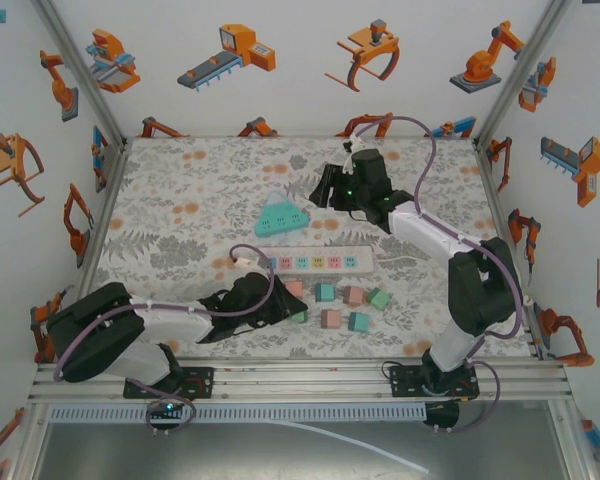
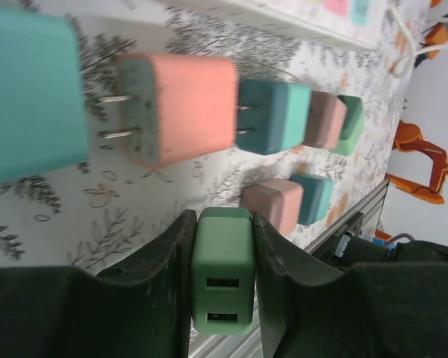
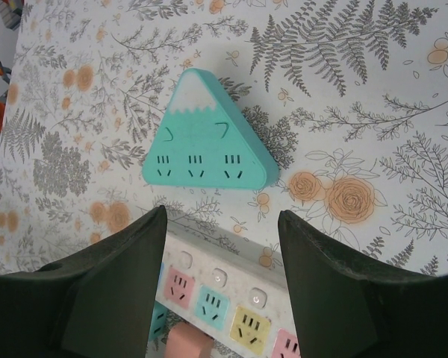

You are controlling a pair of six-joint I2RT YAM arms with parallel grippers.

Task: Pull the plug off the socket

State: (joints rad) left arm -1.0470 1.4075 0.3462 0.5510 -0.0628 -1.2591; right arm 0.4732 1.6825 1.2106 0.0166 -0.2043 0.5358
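- Your left gripper (image 2: 222,218) is clamped on the green plug (image 2: 222,291), at 6 o'clock from the power strip (image 1: 320,262); a careless swing could knock the loose pink plug (image 2: 183,108) lying at 12 o'clock from it.
- Your right gripper (image 3: 222,216), jaws apart, hangs near the triangle socket; dropping low could shove it.

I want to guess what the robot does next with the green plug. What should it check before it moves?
1. The left gripper is shut on the green plug: ok.
2. The green plug is out of the power strip: ok, it sits apart from the strip.
3. The nearest pink plug is clear of the left fingers: cannot tell, it looks very close.
4. The right gripper is open and holds nothing: ok.
5. The right gripper is out of the way: ok, it hovers on the far side near the triangle socket.
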